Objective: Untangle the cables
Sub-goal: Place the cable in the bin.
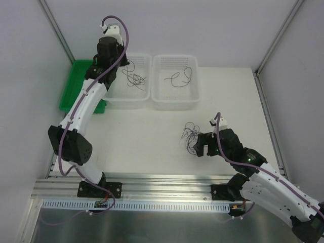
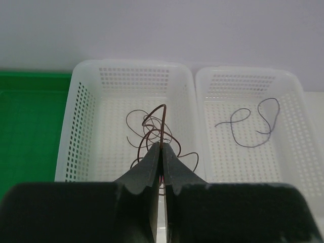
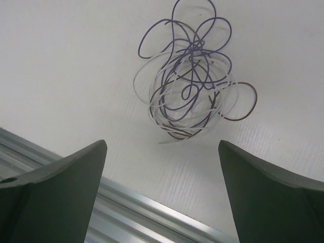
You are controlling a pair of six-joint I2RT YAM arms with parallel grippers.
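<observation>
Cables (image 2: 253,121) in two far baskets (image 2: 81,126); tangle (image 3: 190,76) on table (image 3: 61,76) not undone. Left gripper (image 2: 162,152) pinches brown cable (image 2: 163,114); right gripper (image 3: 162,147) wide, empty.

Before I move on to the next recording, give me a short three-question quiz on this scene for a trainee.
1. Fill the gap: the left claw is shut on a brown ___ above the left basket.
2. True or false: the right claw is clamped on the tangle lying on the table.
3. Which one holds a single wire and nothing else? A. left basket B. right basket C. green tray

Key: 1 wire; 2 false, it is open and short of the tangle; 3 B.
</observation>
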